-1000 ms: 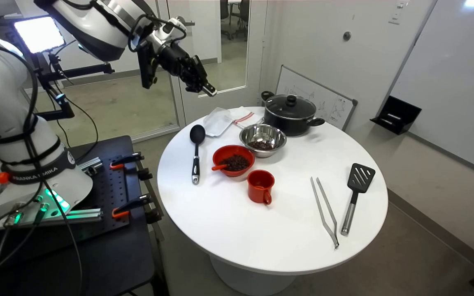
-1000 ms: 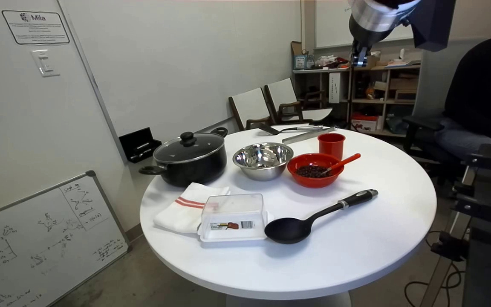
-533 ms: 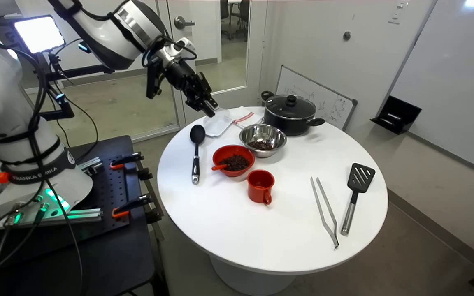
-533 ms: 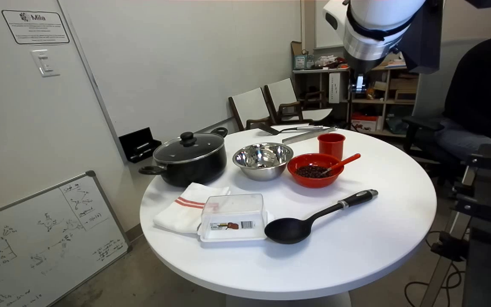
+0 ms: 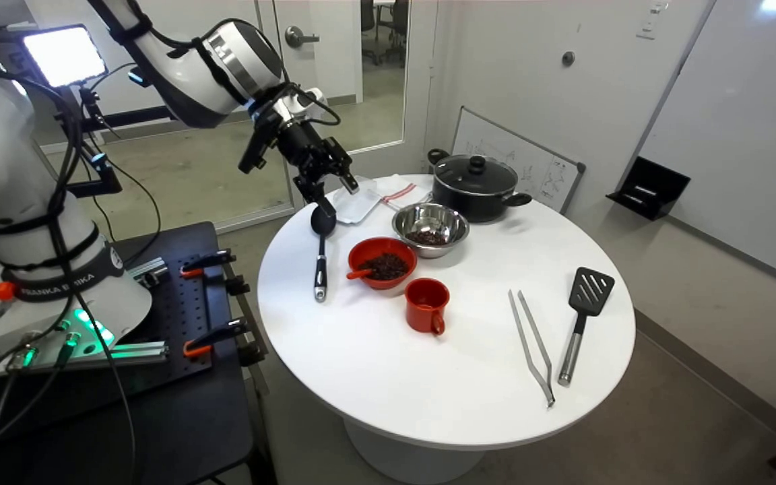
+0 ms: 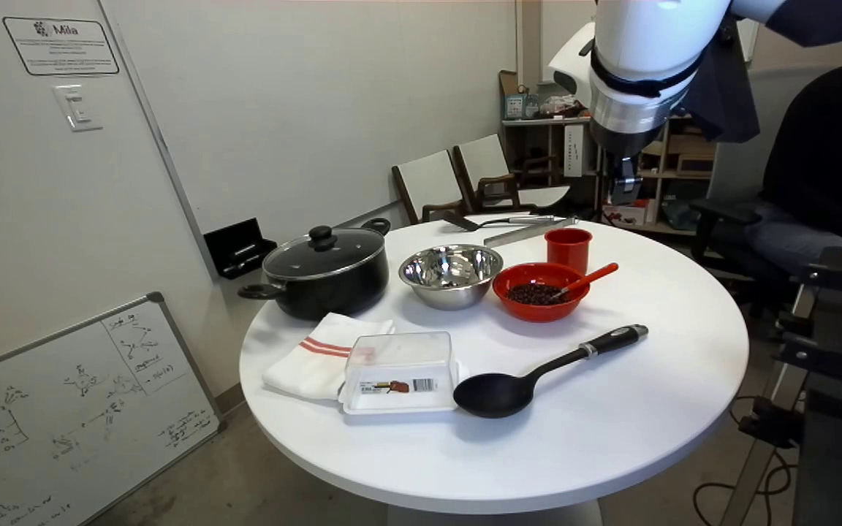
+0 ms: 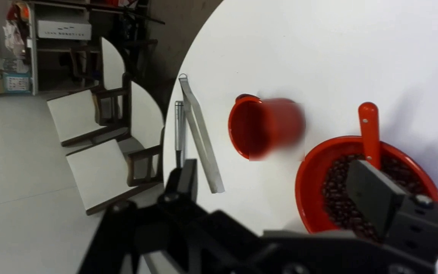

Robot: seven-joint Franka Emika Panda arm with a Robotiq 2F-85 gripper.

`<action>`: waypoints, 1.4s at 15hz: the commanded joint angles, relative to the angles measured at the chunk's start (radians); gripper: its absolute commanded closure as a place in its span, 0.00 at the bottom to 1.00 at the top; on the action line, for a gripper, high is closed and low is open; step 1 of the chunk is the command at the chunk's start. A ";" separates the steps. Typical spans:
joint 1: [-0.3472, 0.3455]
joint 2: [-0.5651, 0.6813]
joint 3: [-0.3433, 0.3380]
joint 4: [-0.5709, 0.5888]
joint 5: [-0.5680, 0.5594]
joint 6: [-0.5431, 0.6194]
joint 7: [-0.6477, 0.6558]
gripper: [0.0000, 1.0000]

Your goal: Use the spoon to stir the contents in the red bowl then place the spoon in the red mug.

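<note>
Robot arm [image 5: 199, 81] reaching over a round white counter [image 5: 428, 391], with the claw [image 5: 340, 200] poised in the air above the surface. Its two fingers [image 7: 375, 196] stand well apart, leaving a wide gap between the tips; in the wrist view one of them crosses in front of the red bowl [image 6: 538, 313].

The black spoon [image 6: 494, 394] lies on the counter, its round head just beside a clear plastic box [image 6: 399, 365]. In an exterior view the claw falls in line with this head, though it is apart from it. The red bowl holds dark, bean-like contents [image 7: 335, 186], into which a red-handled utensil [image 6: 596, 276] is set, its handle slanting out over the rim. The red mug [image 5: 423, 313] stands upright near the red bowl, handle turned away from it; the mug's side is blurred in the wrist view, and its inside is hard to judge there.

A steel bowl [image 6: 450, 298] stands between the red bowl and a lidded black pot [image 6: 340, 292]. A white cloth [image 6: 311, 372] with red stripes is partly hidden by the box. Metal tongs [image 5: 531, 366] and a slotted spatula [image 5: 571, 353] lie side by side, well apart from the spoon.
</note>
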 commanded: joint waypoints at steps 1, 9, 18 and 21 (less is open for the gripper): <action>-0.009 0.032 -0.047 0.018 0.077 0.097 -0.184 0.00; 0.012 0.106 -0.038 0.036 0.108 0.067 -0.261 0.00; 0.029 0.112 -0.030 0.052 0.029 0.036 -0.157 0.00; 0.030 0.112 -0.030 0.054 0.027 0.034 -0.156 0.00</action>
